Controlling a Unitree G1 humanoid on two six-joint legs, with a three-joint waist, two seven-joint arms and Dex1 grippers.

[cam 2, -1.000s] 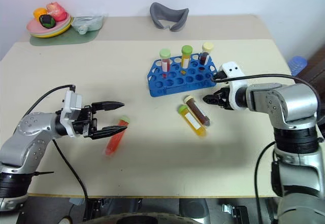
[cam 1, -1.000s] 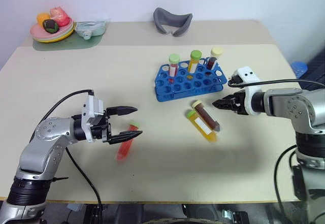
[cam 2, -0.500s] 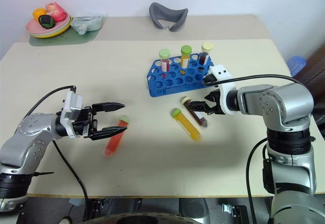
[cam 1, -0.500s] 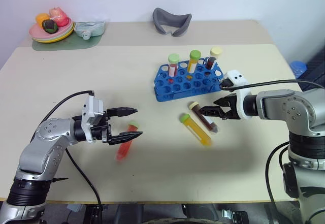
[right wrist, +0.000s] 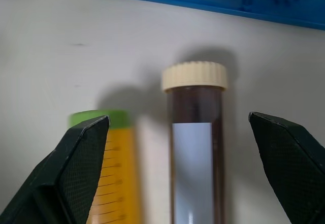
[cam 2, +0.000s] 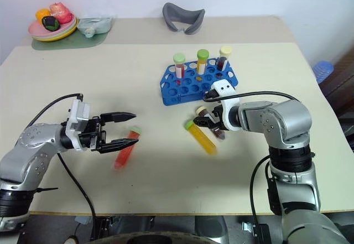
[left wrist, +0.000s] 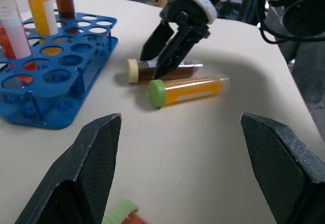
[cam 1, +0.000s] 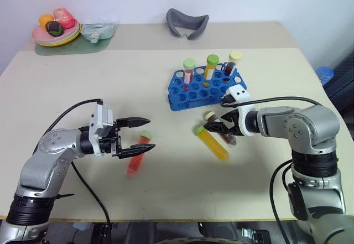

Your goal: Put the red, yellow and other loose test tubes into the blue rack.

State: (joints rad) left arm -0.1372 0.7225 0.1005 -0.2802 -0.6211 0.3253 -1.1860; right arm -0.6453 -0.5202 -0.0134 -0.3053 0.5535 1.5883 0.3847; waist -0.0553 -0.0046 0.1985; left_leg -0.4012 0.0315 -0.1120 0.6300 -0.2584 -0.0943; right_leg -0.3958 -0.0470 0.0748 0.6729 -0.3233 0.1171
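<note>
Both grippers have their jaws spread and grasp nothing: the right gripper (cam 1: 212, 126), right of centre in the head view, straddles the cream-capped brown tube (right wrist: 196, 148) lying flat on the table (cam 1: 83, 89), with the yellow tube (cam 1: 212, 142) just beside it. The left gripper (cam 1: 141, 134) hangs at lower left over the red tube (cam 1: 137, 155), which lies on the table. The blue rack (cam 1: 205, 92) sits above centre, three capped tubes standing in its back row.

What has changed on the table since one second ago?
The right gripper moved left and opened over the brown tube; the yellow tube shifted left. The left gripper, red tube and blue rack stayed.
</note>
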